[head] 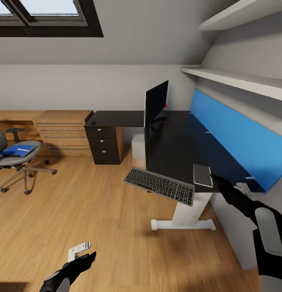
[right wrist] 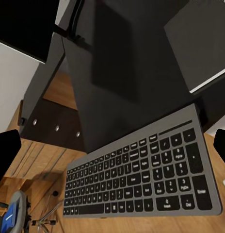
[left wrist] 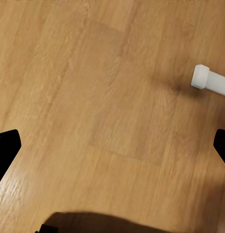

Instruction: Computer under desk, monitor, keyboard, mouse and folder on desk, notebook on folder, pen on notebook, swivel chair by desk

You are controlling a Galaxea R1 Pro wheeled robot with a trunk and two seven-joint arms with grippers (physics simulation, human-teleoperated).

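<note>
Hovering the right hand over the table's near end, fingers spread wide and gripping nothing. Looking straight down the fingers onto the keyboard, just below and slightly toward the floor side. Appearing to hang askew off the table's near edge, the keyboard jutting out over the floor, long axis running roughly along that edge. Not telling from these views how much of it is resting on the top. Lying just beside it on the table, the notebook, close under the right arm's tip.

Dangling the left hand low over bare floor, likewise wide open and empty, well apart from the keyboard and near the table's white foot.

Standing farther back on the table, the monitor, turned edge-on. Waiting across the room, the chair carrying the folder.

Judging the right hand the nearer by far. Likely calling for closing across the keyboard's short width, then sliding it fully onto the top toward the monitor. Risking a tip off the edge if pressed on the overhanging end.
</note>
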